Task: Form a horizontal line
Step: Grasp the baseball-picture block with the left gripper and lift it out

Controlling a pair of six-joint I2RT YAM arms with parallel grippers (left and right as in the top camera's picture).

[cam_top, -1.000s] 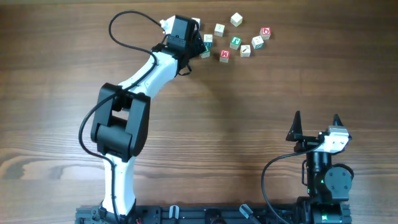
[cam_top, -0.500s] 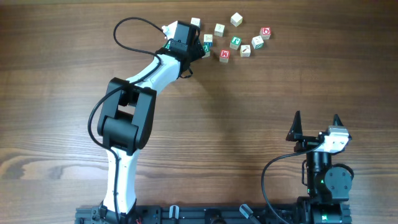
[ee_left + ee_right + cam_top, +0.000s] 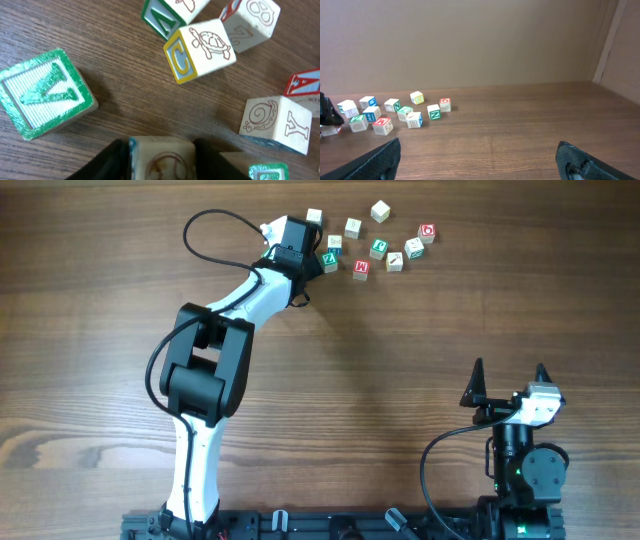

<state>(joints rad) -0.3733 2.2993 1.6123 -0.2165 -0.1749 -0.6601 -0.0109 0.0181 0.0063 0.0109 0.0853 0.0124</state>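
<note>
My left gripper [image 3: 162,167] is closing on a pale cube with a brown drawing and a blue edge [image 3: 162,157], low over the table at the left end of the cube cluster. In the overhead view the left gripper [image 3: 310,256] is hidden under its wrist. The red "M" cube [image 3: 361,268] lies just to its right, also in the right wrist view [image 3: 382,125]. A blue-marked "B" cube [image 3: 414,119] stands beside it. My right gripper [image 3: 510,375] is open and empty, far from the cubes; it also shows in the right wrist view [image 3: 480,162].
Other letter cubes lie scattered at the table's far edge: a green-faced cube [image 3: 47,92], a yellow "C" turtle cube [image 3: 200,50], a snail "Y" cube [image 3: 275,122], green-lettered cubes [image 3: 378,248] and a red round-letter cube [image 3: 427,232].
The left arm has shifted slightly down. The green cube beside the gripper has not moved. The right arm has not moved.
</note>
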